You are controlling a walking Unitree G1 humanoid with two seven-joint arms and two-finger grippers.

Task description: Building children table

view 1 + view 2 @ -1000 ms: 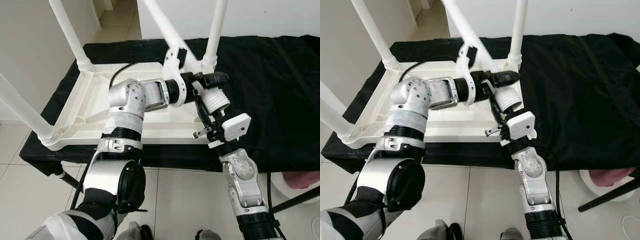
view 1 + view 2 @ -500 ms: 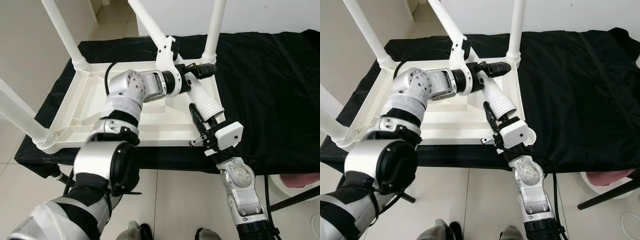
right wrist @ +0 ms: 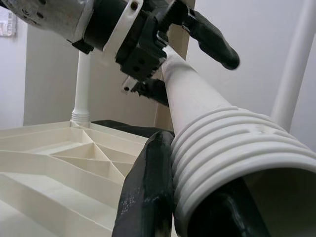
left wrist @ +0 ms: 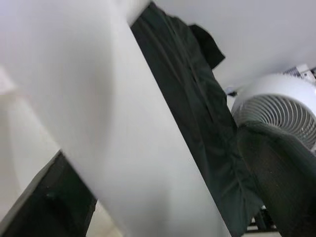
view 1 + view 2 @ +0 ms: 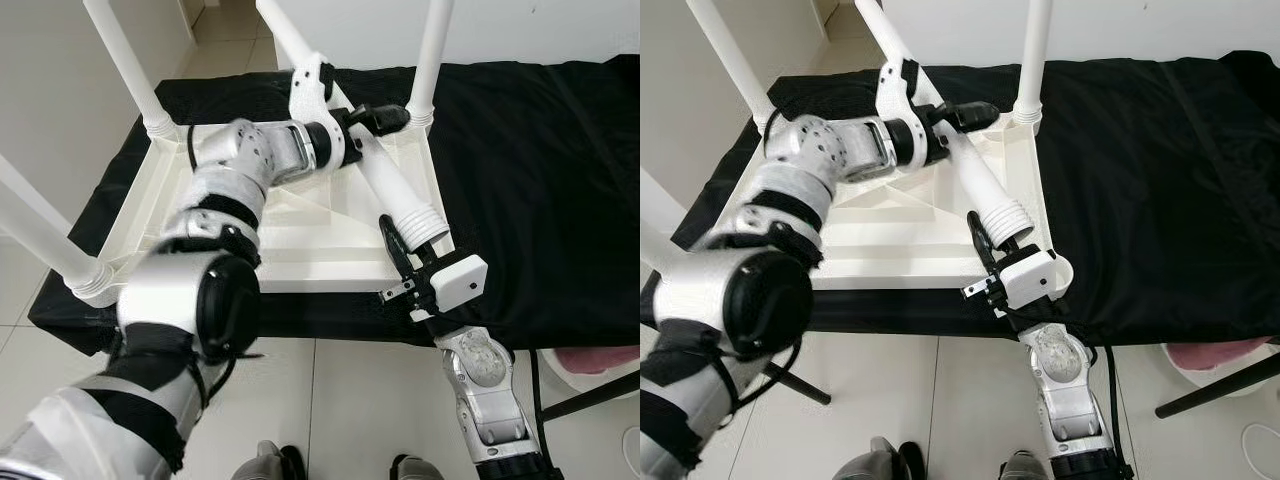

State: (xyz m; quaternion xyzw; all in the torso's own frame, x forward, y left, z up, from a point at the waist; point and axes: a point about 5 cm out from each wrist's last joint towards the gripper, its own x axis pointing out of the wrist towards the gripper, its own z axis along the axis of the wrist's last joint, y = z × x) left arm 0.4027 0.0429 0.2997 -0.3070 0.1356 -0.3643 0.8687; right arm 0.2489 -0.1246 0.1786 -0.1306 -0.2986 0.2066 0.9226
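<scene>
Two grippers are at one loose white table leg (image 5: 395,190) above the upturned tabletop (image 5: 300,235): left gripper (image 5: 365,122) open around its middle, right gripper (image 5: 405,250) clamped on its threaded end, near the tabletop's right rim.

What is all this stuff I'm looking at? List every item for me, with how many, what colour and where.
Upturned plastic table top: one, white, ribbed underside up, on the black cloth.
Fitted round plastic legs: three, white, standing up from the top's corners.
Loose plastic leg with threaded end: one, white, slanting above the top's right side, held at the threaded end.
Cloth-covered bench: one, black, under the table top.
Tiled floor: pale, below.
Pale fan: one, seen in the left wrist view.
Left pincer: black, open around the loose leg's middle.
Right pincer: black, gripping the threaded end.
</scene>
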